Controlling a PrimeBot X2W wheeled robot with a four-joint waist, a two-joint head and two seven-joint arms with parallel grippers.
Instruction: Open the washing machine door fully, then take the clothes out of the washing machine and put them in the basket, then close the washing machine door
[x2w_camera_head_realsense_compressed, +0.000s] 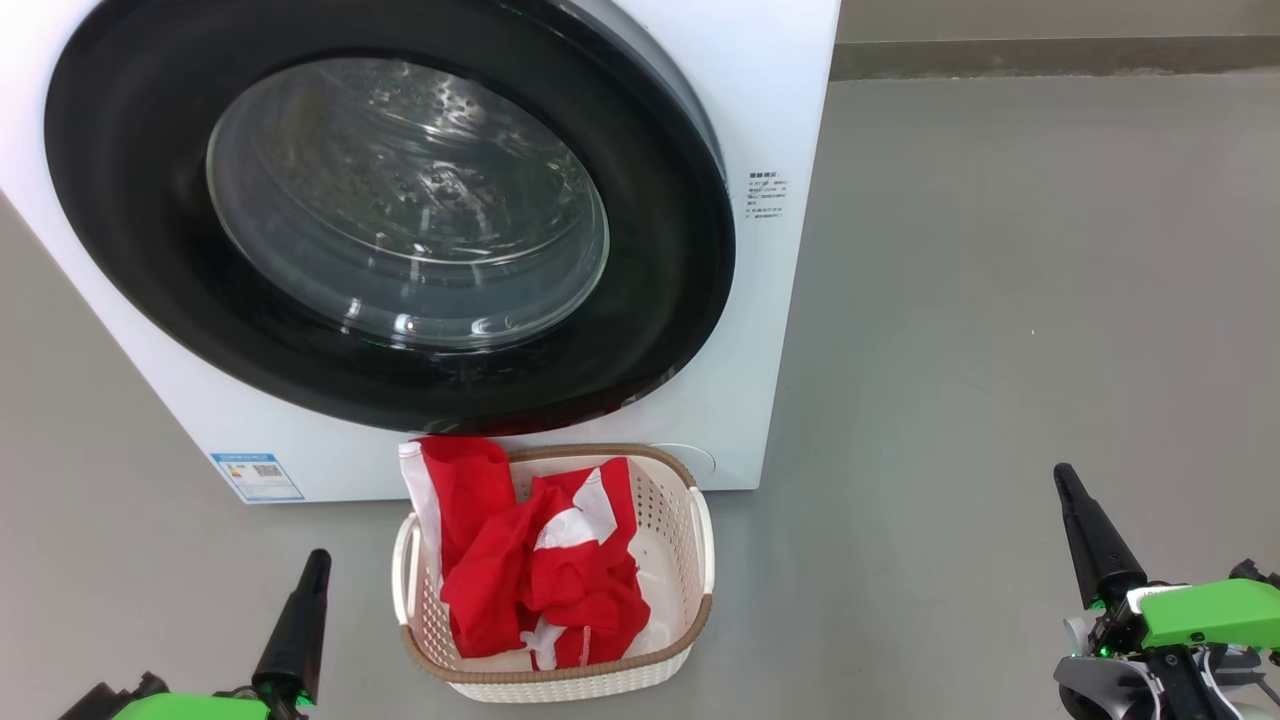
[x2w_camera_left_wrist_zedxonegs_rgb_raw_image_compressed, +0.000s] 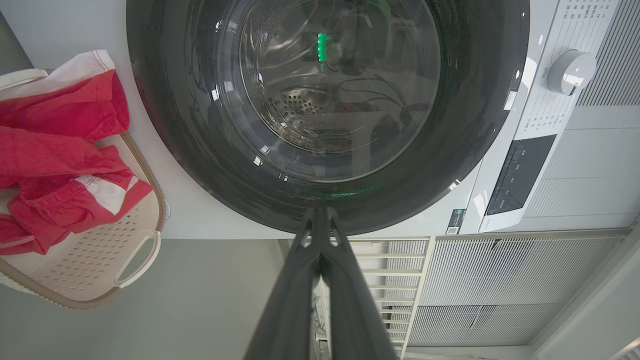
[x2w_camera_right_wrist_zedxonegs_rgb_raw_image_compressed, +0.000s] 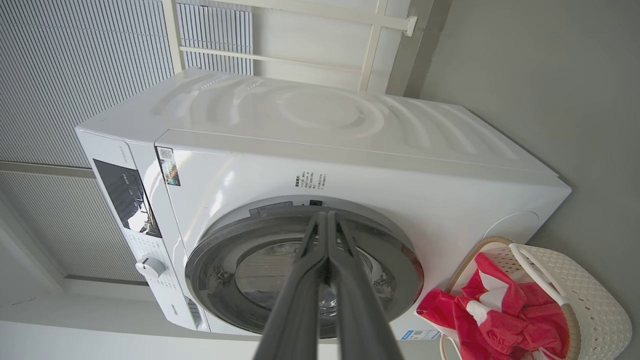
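Clothes (x2w_camera_head_realsense_compressed: 540, 570): thin soft red fabric with white patches and white trim, crumpled in a heap inside the basket (x2w_camera_head_realsense_compressed: 700, 540). One red-and-white end drapes over the basket's far left rim, toward the machine.

Basket: cream perforated plastic, rounded rectangle, brown woven-look rim, white loop handles on both sides. It sits on the floor (x2w_camera_head_realsense_compressed: 1000, 300), just in front of the washing machine (x2w_camera_head_realsense_compressed: 790, 300). The clothes cover most of the basket floor.

Washing machine door (x2w_camera_head_realsense_compressed: 390, 210): round, with a wide glossy black rim and a bulging clear glass centre, and it looks shut flush against the front. Reflections on the glass make the drum hard to read. A patch of perforated steel shows through in the left wrist view.

Machine body is white and boxy, with a blue label (x2w_camera_head_realsense_compressed: 257, 476) at lower left and small printed text (x2w_camera_head_realsense_compressed: 766, 195) that is unreadable. Its top is cut off in the head view. A round knob (x2w_camera_left_wrist_zedxonegs_rgb_raw_image_compressed: 571, 71) and a dark panel (x2w_camera_left_wrist_zedxonegs_rgb_raw_image_compressed: 520, 172) show in the left wrist view.

Left gripper (x2w_camera_head_realsense_compressed: 318, 558): dark tapered fingers pressed together, empty, near the basket's left side and not touching it. Right gripper (x2w_camera_head_realsense_compressed: 1066, 478): fingers together, empty, well apart to the basket's right. The basket lies between them, closer to the left one. Floor is smooth grey.
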